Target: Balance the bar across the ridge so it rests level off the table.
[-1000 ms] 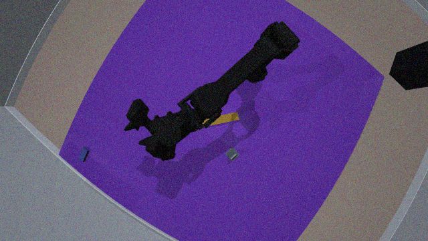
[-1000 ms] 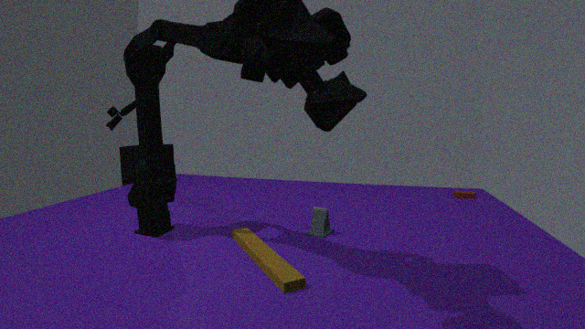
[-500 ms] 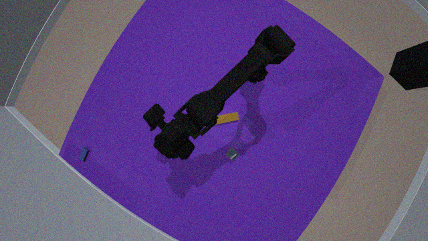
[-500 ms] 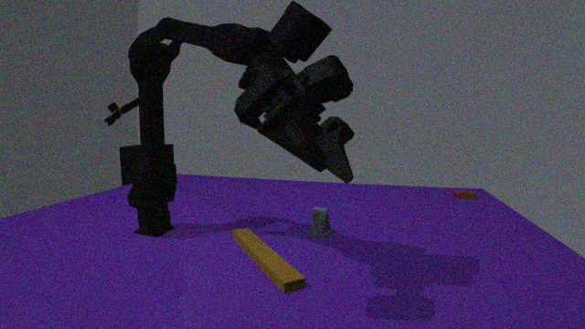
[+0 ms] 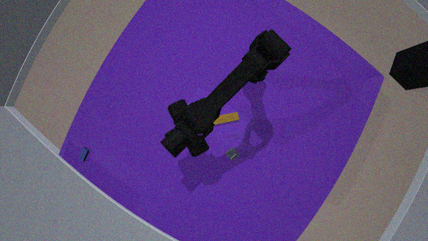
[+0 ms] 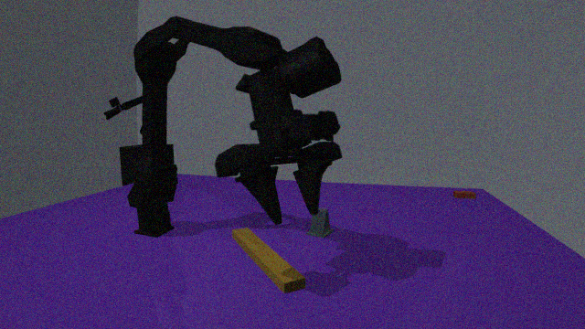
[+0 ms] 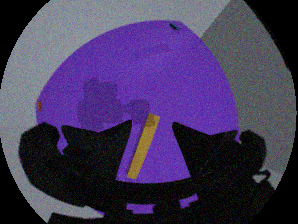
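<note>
The yellow bar lies flat on the purple table. In the top view the arm hides part of it. The small grey-green ridge stands on the table apart from the bar; I do not see it in the wrist view. My gripper is open and empty, pointing down above the table. In the wrist view the bar shows between the two fingers, slightly slanted, and lies below them. The fingertips are hidden under the arm in the top view.
A small blue block lies near the table's edge. A small orange-red block lies far off, near another edge. A large black shape stands at the right in the top view. The arm's shadow falls around the ridge.
</note>
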